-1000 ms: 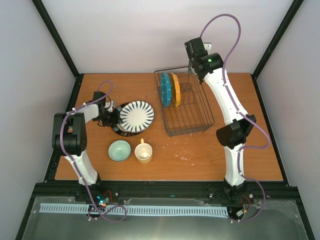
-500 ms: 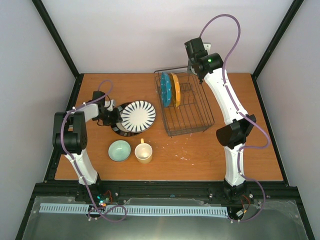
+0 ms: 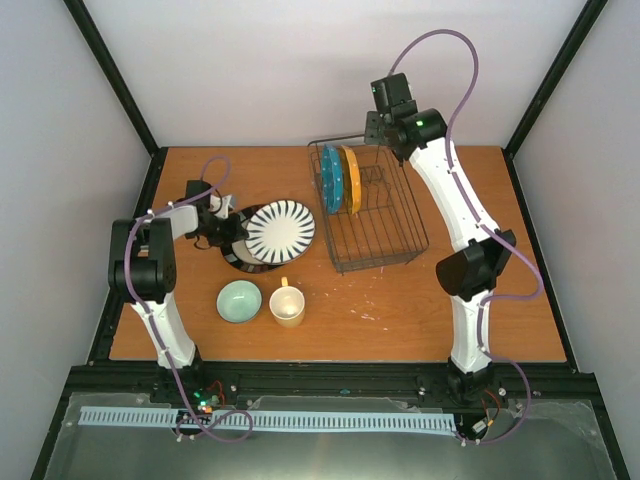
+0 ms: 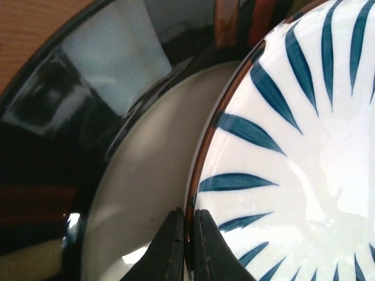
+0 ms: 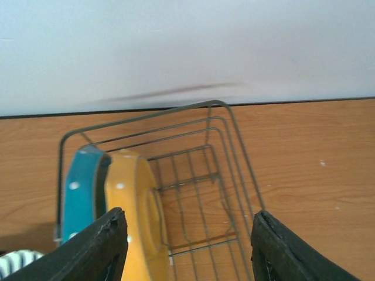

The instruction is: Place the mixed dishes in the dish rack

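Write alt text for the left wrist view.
The left gripper is shut on the rim of the striped plate, white with dark radial stripes. That plate overlaps a cream plate with a glossy dark rim, and a corner of the wooden table shows at upper left.

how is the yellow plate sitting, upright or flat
Upright: the yellow plate stands on edge in the dish rack beside the teal plate.
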### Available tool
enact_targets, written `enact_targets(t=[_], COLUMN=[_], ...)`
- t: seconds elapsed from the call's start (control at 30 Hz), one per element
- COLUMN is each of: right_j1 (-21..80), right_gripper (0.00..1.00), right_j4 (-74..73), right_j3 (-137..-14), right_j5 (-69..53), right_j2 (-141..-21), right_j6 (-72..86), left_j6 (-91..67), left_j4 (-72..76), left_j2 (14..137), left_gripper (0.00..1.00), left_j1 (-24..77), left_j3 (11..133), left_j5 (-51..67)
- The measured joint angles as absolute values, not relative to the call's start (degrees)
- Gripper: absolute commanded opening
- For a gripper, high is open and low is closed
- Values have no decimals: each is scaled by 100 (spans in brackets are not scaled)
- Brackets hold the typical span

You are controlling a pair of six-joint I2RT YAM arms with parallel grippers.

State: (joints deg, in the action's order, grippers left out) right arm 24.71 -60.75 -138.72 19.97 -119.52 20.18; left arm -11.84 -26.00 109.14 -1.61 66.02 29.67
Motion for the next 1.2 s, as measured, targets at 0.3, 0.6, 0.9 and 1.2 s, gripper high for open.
enact_targets(t=[0.3,0.6,0.9,1.2], right_j1=[2471,2467,2469,2580], right_gripper=[57,60,63,63], right_j4=[-5564,-5304,-5168,-5116], right_j3=[-13673,-13673,-13675,-13642], right_j5=[659,-1063,-3225,-4104], right_j2=[-11819,-11856,-12460,-12886], right_j6=[1791,1616,1522,1400], left_j6=[-696,-193,-16,58], left_j4=[-2659,-2746,-2755,-2768], left_j2=[10978,11109,11367,11323], left_gripper=[1,0,1,1], left_j1=[-698,-1059,-1048,-1048], left_j3=[6775,7393,7454,7714], left_j5=[3221,3181,3688,4077])
